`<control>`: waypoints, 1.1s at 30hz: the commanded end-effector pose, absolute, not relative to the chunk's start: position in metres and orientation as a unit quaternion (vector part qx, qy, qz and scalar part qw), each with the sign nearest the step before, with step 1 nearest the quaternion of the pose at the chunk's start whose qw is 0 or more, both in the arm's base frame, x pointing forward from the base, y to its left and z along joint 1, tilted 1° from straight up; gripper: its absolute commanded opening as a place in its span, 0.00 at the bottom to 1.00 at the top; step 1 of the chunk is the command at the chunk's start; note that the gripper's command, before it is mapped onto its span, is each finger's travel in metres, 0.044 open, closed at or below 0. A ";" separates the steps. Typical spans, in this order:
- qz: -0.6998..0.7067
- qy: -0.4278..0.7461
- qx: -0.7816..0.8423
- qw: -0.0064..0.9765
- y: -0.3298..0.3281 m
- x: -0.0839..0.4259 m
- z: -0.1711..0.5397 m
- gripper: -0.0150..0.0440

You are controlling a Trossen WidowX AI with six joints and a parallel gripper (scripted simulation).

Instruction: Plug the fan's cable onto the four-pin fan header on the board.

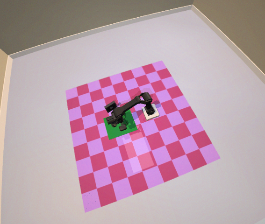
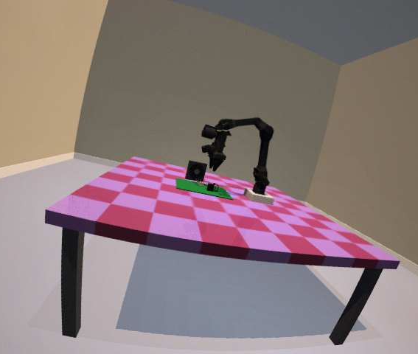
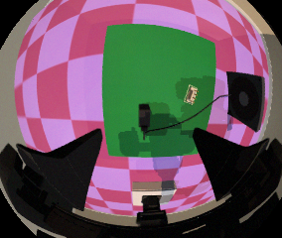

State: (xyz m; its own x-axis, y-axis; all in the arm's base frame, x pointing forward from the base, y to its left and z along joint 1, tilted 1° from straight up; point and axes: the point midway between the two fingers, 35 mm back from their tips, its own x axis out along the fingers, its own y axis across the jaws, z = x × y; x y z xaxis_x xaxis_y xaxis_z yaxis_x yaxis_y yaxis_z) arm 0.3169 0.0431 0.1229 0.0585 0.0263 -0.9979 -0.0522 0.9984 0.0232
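Note:
The green board (image 1: pixel 113 134) (image 2: pixel 184 186) (image 3: pixel 131 64) lies flat on the table. A small pale header (image 2: pixel 200 184) (image 3: pixel 191 94) stands on it, on the side near the fan. The black plug (image 2: pixel 210 186) (image 3: pixel 144 115) rests on the board, apart from the header. A thin dark cable (image 3: pixel 186 120) runs from the plug to the black fan (image 1: pixel 110 106) (image 2: pixel 195 170) (image 3: pixel 243 99), which stands upright beside the board. My gripper (image 1: pixel 116 124) (image 2: pixel 213 169) (image 3: pixel 149 133) is open and empty, pointing down well above the board. In the top view the arm hides the plug and header.
The arm's white base (image 1: pixel 153 116) (image 2: pixel 254 196) (image 3: pixel 138 195) stands on the pink and red checkered table (image 1: pixel 137 185) (image 2: pixel 178 213) (image 3: pixel 83 71), beside the board on a different side from the fan. The arm reaches over from it, and its shadow falls across part of the board.

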 end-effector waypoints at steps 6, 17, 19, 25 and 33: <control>0.026 0.694 -0.006 0.719 0.044 0.311 0.068 1.00; 0.026 0.694 -0.006 0.719 0.045 0.312 0.054 1.00; 0.026 0.694 -0.006 0.719 0.045 0.312 0.051 1.00; 0.026 0.694 -0.006 0.719 0.045 0.312 0.041 1.00; 0.026 0.694 -0.006 0.719 0.045 0.312 0.028 1.00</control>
State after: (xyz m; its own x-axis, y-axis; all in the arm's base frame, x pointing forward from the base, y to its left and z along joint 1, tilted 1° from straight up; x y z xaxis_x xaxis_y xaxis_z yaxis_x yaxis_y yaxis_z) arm 0.3138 0.0445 0.0339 0.0384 0.0240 -0.9990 -0.0502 0.9985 0.0221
